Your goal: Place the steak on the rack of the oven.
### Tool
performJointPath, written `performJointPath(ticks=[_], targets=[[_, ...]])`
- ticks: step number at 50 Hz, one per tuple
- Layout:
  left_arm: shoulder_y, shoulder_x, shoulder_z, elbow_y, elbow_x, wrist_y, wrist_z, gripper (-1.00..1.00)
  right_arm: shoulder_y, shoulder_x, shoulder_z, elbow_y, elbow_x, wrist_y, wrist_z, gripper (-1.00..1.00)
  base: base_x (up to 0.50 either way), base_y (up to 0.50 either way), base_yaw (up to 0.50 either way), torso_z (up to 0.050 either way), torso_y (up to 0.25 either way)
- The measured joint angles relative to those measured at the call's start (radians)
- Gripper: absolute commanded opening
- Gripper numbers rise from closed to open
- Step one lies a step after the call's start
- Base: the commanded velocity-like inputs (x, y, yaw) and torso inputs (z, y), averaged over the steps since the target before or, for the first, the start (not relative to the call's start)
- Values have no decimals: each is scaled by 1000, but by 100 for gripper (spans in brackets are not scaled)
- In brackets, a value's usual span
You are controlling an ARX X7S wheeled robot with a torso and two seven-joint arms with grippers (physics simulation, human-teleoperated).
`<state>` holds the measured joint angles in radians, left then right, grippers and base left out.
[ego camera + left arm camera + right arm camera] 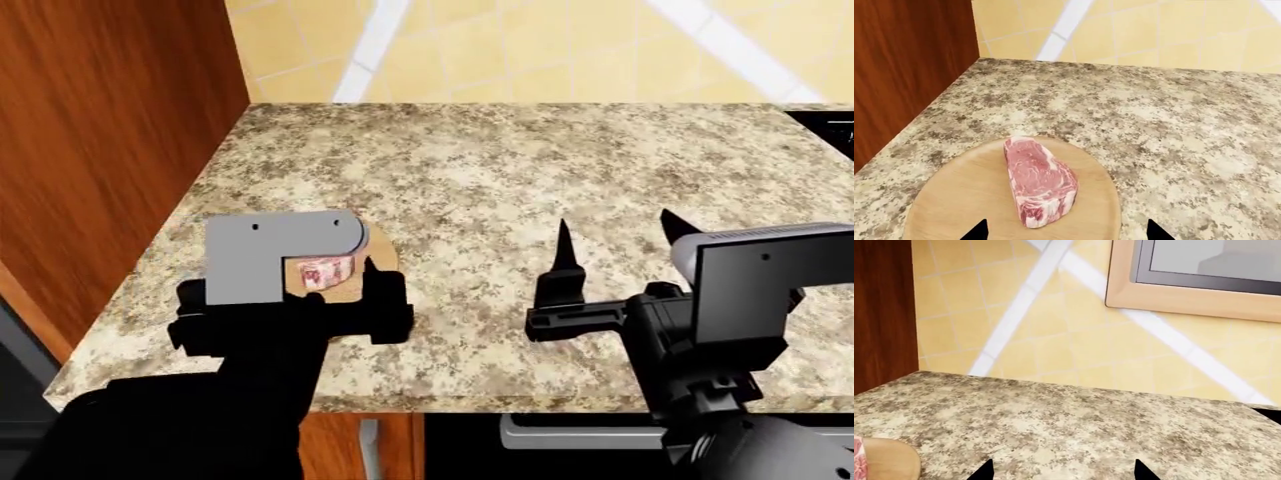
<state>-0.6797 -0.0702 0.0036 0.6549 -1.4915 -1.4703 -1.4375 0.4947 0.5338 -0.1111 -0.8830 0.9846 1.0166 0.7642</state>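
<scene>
The steak (1039,181), a pink slab with white marbling, lies on a round tan wooden board (967,200) on the speckled counter. In the head view only a bit of the steak (318,273) shows behind my left arm. My left gripper (1066,234) is open, its tips spread either side of the steak's near end, just short of it. My right gripper (614,240) is open and empty above the counter, to the right of the board; in its wrist view (1062,471) only counter lies between the tips. The oven shows in part at the head view's lower left edge; the rack is out of view.
A brown wooden cabinet side (107,130) stands along the counter's left edge. A yellow tiled wall (534,50) runs behind. A framed window (1201,275) sits up on the wall. A dark object (834,125) shows at the counter's far right.
</scene>
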Motion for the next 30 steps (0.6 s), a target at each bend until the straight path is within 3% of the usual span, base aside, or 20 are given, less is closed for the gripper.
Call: performJointPath(ticks=[30], targets=[[-61, -60, 179, -186, 270, 174, 165, 100, 0, -1, -56, 82, -82, -67, -69, 100, 0, 0, 0, 0, 0]])
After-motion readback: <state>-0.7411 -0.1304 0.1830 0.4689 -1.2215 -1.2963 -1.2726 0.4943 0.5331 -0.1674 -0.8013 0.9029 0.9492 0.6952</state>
